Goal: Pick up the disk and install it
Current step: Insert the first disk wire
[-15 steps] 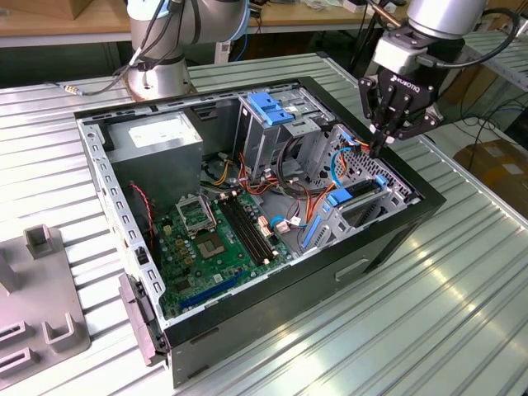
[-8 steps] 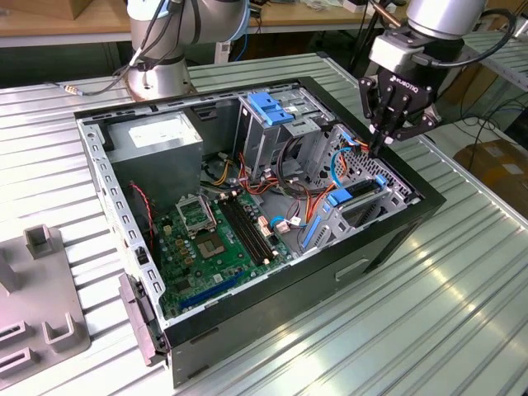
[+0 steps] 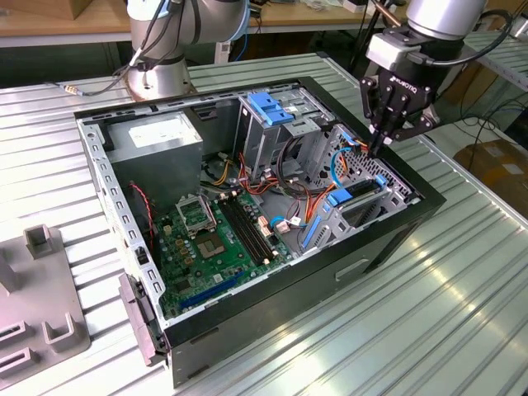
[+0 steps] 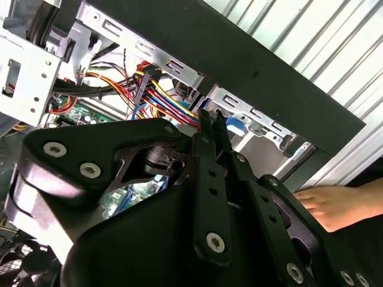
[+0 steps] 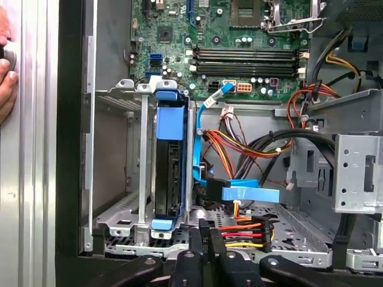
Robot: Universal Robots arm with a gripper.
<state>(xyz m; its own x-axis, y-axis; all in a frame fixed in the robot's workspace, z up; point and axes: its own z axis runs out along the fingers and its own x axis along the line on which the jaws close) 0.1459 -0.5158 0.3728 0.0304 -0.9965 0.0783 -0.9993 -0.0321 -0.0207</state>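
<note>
Above open black computer case (image 3: 388, 239), at exterior view's right: my gripper (image 3: 381, 147) fingers closed, probably on a cable. Blue-railed grey metal disk (image 5: 168, 173) already seated upright in metal drive cage (image 5: 119, 215); install looks near complete.

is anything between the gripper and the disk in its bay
Nothing visible. In the first wrist view the gripper hangs beside the disk, which stands on edge in the metal cage. The nearby cable bundle lies on the gripper's other side.
</note>
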